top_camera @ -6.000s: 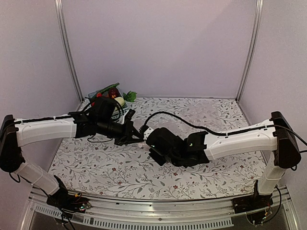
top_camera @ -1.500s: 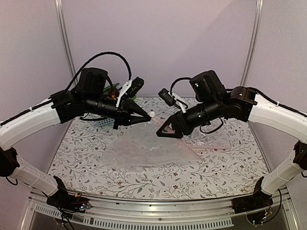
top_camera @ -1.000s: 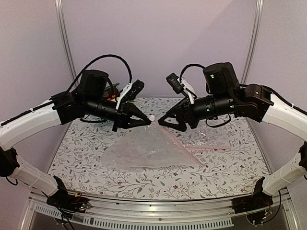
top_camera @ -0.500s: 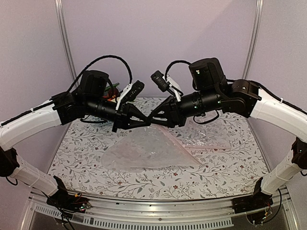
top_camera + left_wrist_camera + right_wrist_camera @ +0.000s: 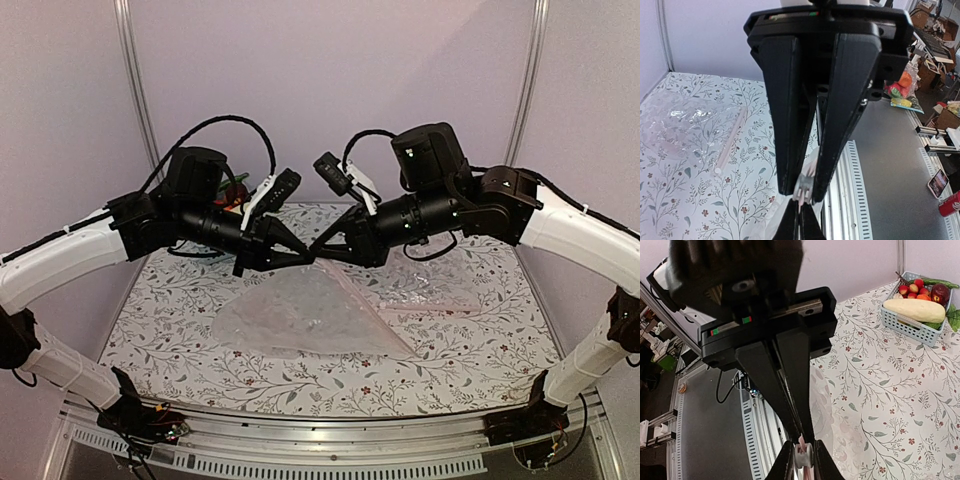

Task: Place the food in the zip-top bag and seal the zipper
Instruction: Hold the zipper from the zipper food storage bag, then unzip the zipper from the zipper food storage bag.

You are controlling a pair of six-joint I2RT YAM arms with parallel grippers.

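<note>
Zip-top bag [image 5: 300, 318]: pinched at its top edge between both grippers at mid-frame of the overhead view. It hangs from there and spreads over the tablecloth [image 5: 170, 340].
Left gripper [image 5: 304, 258]: fingers pressed together, clamping the bag's edge.
Right gripper [image 5: 321, 254]: tip to tip with the left one. Its fingers are closed on the same edge, with a pinkish bit of zipper [image 5: 803, 441] and a small white piece between them.
Hidden: how much of the zipper is pressed shut cannot be told. The basket [image 5: 910, 329] sits mostly behind the left arm in the overhead view.
Food [image 5: 914, 310]: in the basket, upper right of the right wrist view. It holds the cream vegetable [image 5: 925, 312], orange piece [image 5: 924, 297] and maroon piece [image 5: 940, 292].
Room: the second clear bag [image 5: 430, 295] lies just right of the hanging one. Bare cloth shows along the bottom of the overhead view.
Arms: both raised, elbows out, forearms sloping inward to meet above the table's middle.
</note>
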